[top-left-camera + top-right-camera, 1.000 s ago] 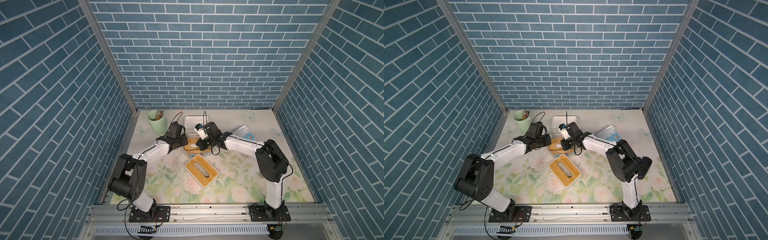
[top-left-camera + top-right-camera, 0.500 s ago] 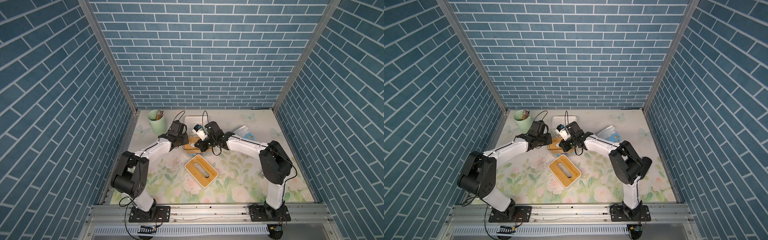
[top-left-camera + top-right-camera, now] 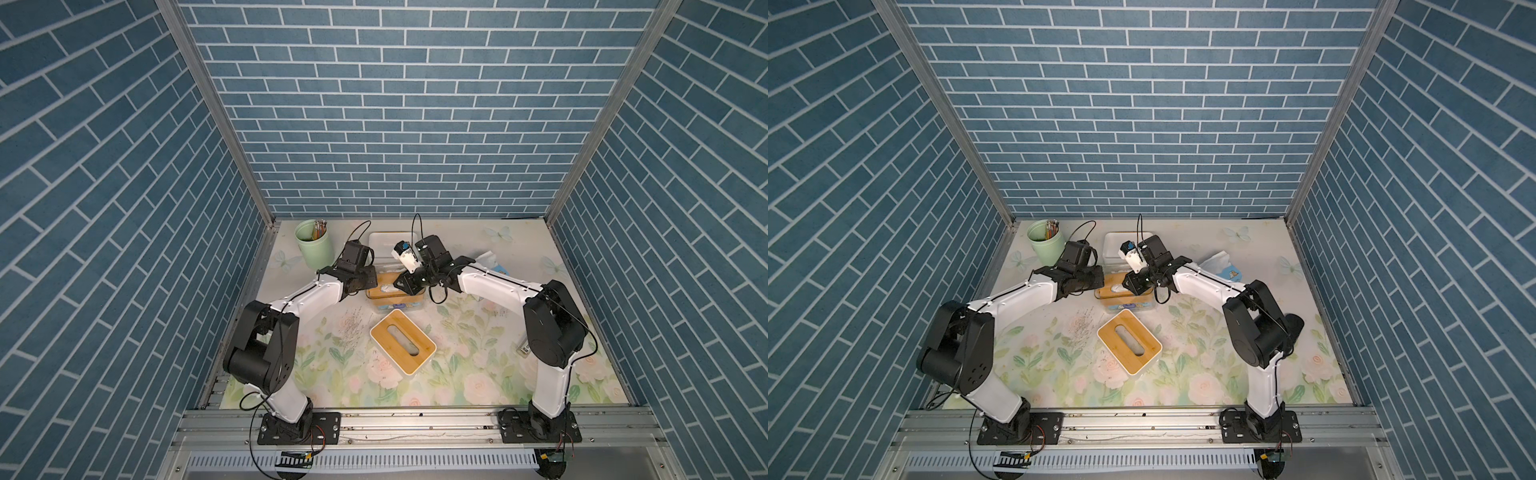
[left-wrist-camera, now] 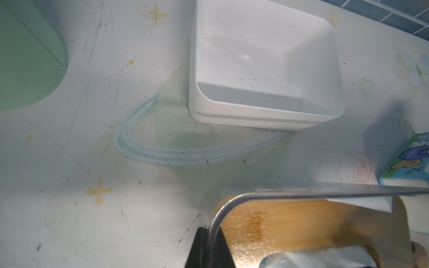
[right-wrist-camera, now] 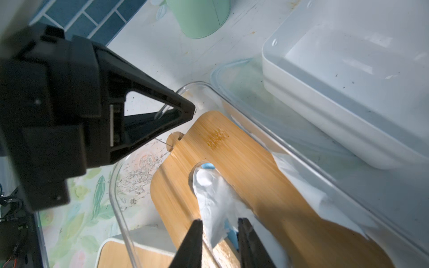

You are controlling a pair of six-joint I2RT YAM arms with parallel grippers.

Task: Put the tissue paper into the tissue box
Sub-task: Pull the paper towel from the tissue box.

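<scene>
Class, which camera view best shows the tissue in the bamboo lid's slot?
Right wrist view: the tissue is close and clear, poking through the bamboo lid between the fingers of the right end effector. The left wrist view catches only a cropped bit; both top views show a tiny white speck.

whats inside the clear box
A slotted bamboo board lies inside the clear box, a tissue poking up through the slot. The board partly hides what is beneath: a blue printed pack, and white paper at its edge.

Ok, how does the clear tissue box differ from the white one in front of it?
The clear tissue box has see-through walls; the white tissue box is opaque. The clear one's slot has tissue paper poking out; the white one's slot looks empty. Both are bamboo-topped rectangles with a slot.
</scene>
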